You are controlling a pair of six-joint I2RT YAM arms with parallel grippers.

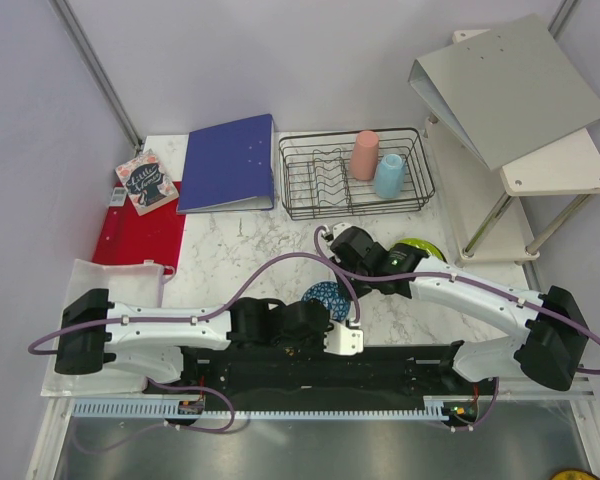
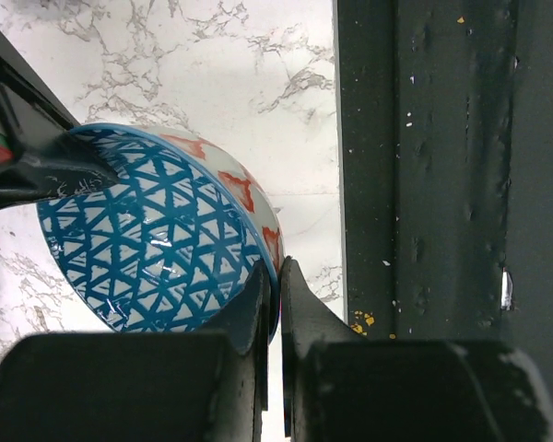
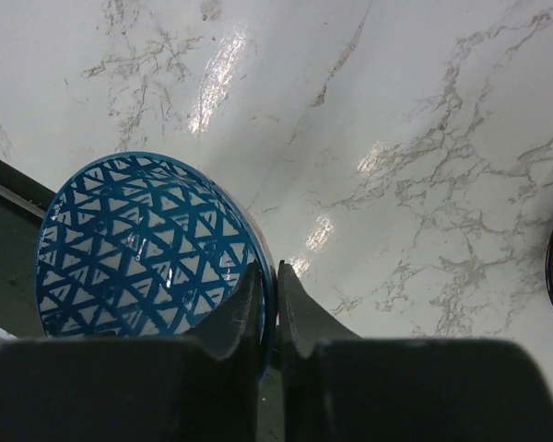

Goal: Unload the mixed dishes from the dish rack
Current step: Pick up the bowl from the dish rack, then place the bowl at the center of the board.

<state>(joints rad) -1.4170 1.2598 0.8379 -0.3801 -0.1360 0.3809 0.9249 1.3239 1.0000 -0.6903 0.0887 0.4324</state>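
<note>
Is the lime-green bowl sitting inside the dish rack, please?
No, the lime-green bowl rests on the table, outside the dish rack.

Open marble table [image 1: 242,236] is lying clear between the rack [image 1: 302,150] and the near rail [image 1: 400,365], left of centre.

Inside the rack, the left half over the dividers is standing free. The pink cup [image 1: 364,155] and light blue cup [image 1: 388,176] are filling the right half, side by side.

The binder [image 1: 228,163] is pressing close on the rack's left and the shelf [image 1: 560,170] is crowding its right.

At mid-table the left gripper [image 2: 276,272] and right gripper [image 3: 269,276] are both pinching the blue bowl [image 1: 327,298], blocking the way through.

The lime bowl [image 1: 420,246] is sitting just right of them.
</note>
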